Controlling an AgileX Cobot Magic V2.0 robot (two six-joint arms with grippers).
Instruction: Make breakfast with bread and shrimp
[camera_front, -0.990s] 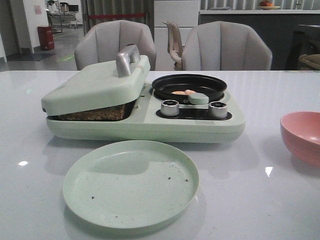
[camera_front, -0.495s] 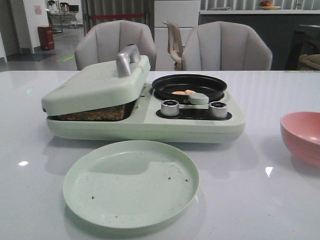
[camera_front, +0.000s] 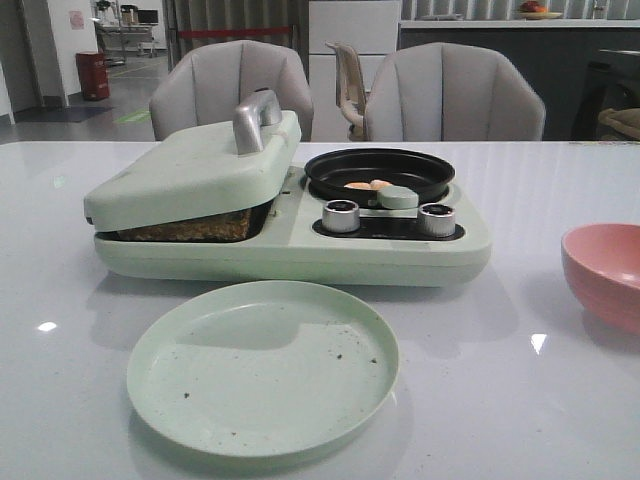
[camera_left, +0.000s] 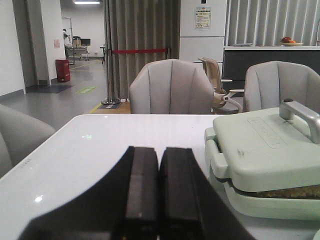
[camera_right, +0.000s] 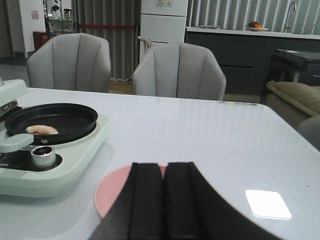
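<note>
The bread (camera_front: 190, 226) shows only as a brown toasted edge under the nearly closed pale green lid (camera_front: 195, 170) of the breakfast maker (camera_front: 290, 245); the same strip of bread (camera_left: 287, 192) appears in the left wrist view. Orange-pink shrimp (camera_front: 365, 185) lie in the black pan (camera_front: 379, 172), and the shrimp (camera_right: 41, 130) also show in the right wrist view. My left gripper (camera_left: 159, 150) is shut and empty, left of the machine. My right gripper (camera_right: 164, 165) is shut and empty above the pink bowl (camera_right: 112, 192). Neither gripper appears in the front view.
A pale green plate (camera_front: 262, 366) with crumbs lies in front of the machine. The pink bowl (camera_front: 605, 273) stands at the right edge. Two silver knobs (camera_front: 340, 215) and a green pan handle (camera_front: 398, 197) face front. Grey chairs (camera_front: 452, 92) stand behind the table.
</note>
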